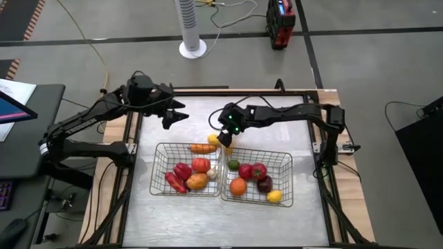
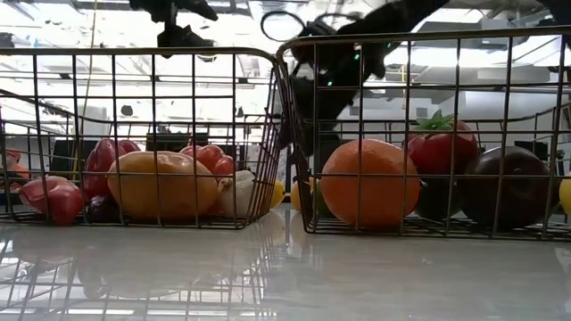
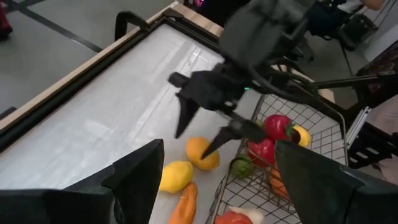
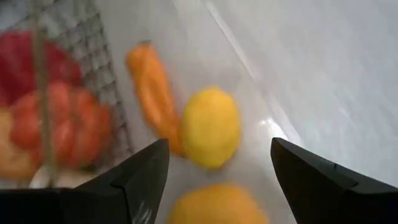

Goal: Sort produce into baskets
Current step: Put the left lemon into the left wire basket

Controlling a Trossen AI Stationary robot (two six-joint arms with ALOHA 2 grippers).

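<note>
While most of the small toy produce already sits in the two silver wire-mesh baskets (image 1: 280, 160), a yellow lemon (image 1: 214, 140), orange carrot (image 1: 202, 148) and orange-yellow fruit (image 3: 203, 153) wait behind them, right gripper (image 1: 225, 140) open, empty, hovering above, left gripper (image 1: 173, 117) open far-left.

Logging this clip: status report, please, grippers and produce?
Right gripper open, over the orange fruit outside the baskets. Left gripper open, waiting at the table's far left. Lemon and carrot unsorted. Nothing blocking.
</note>
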